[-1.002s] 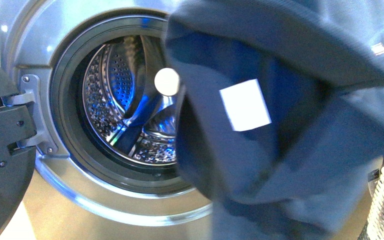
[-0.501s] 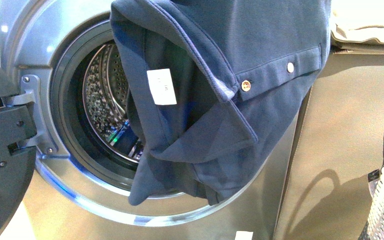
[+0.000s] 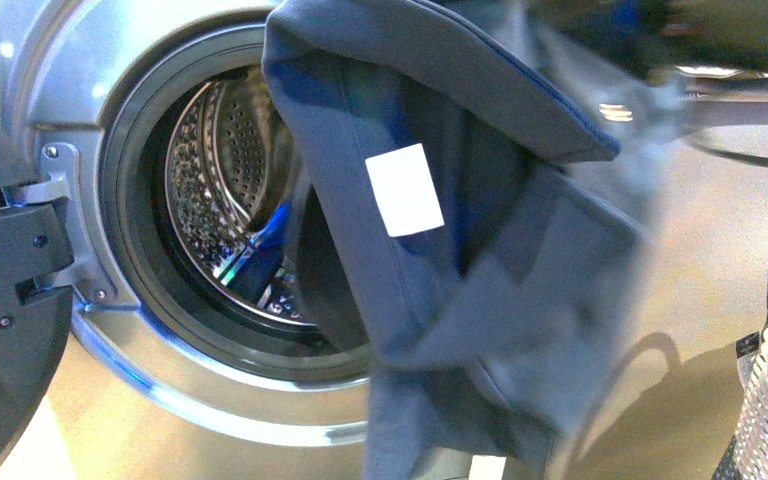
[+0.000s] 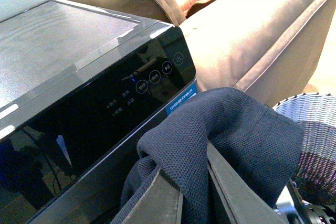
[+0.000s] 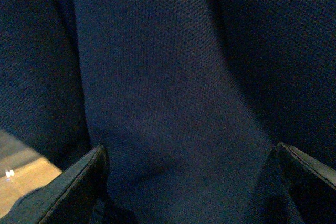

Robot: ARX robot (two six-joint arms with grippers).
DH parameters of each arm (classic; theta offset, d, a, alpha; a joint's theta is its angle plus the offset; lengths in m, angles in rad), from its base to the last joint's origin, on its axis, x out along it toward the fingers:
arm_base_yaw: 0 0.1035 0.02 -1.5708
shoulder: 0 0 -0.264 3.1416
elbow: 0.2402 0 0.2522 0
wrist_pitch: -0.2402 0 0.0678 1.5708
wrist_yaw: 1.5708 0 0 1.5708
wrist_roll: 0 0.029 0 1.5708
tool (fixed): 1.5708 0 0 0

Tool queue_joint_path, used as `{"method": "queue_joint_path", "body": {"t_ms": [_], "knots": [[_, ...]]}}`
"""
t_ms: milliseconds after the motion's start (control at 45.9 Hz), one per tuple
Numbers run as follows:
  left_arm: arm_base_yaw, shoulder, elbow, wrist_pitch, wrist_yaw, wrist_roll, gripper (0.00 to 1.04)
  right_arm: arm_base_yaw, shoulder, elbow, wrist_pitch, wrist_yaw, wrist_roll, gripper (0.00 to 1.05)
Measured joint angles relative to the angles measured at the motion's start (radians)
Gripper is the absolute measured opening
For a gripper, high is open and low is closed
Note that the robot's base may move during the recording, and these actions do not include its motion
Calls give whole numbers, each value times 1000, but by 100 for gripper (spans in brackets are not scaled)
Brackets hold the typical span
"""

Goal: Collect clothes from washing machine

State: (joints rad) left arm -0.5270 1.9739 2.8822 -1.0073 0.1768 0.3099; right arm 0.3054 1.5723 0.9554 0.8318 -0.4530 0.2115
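1. The left gripper [image 4: 185, 169] is pressed together on a bunched fold of the clothes [image 4: 231, 124]. The navy cloth is wedged between its jaws and humped over their tips.
2. The right gripper [image 5: 189, 150] is spread wide, jaws well apart. The same cloth hangs across the gap, and nothing there pinches it.
3. From the left gripper the garment hangs free in the air, its white label [image 3: 405, 190] facing out. It is in front of the washing machine [image 3: 90, 90] and out of the drum [image 3: 210, 180].
4. Just beyond the left gripper's tips is the machine's black control panel [image 4: 105, 108]. The laundry basket [image 4: 320, 140] is near, lower and to the robot's right, and a beige sofa [image 4: 252, 40] sits behind.
5. Judging by this, the pulling-out is done. What is likely left is carrying the garment over the basket and letting go.
6. Count: one garment, one label, one machine with its door [image 3: 0, 300] swung open, one basket, two grippers. No second garment shows in the visible part of the drum, and the hanging cloth hides the rest.
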Motion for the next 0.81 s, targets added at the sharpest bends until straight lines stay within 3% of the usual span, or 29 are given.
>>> {"method": "queue_joint_path", "body": {"t_ms": [174, 479, 588, 806], "knots": [[0, 0, 0, 4, -2, 0, 9, 21, 58, 80, -4, 71, -11, 94], [0, 0, 0, 10, -11, 0, 9, 48, 85, 101, 27, 185, -37, 51], [0, 0, 0, 13, -12, 0, 9, 39, 83, 101, 69, 230, -37, 30], [0, 0, 1, 19, -13, 0, 9, 5, 36, 66, 126, 261, -35, 4]]}}
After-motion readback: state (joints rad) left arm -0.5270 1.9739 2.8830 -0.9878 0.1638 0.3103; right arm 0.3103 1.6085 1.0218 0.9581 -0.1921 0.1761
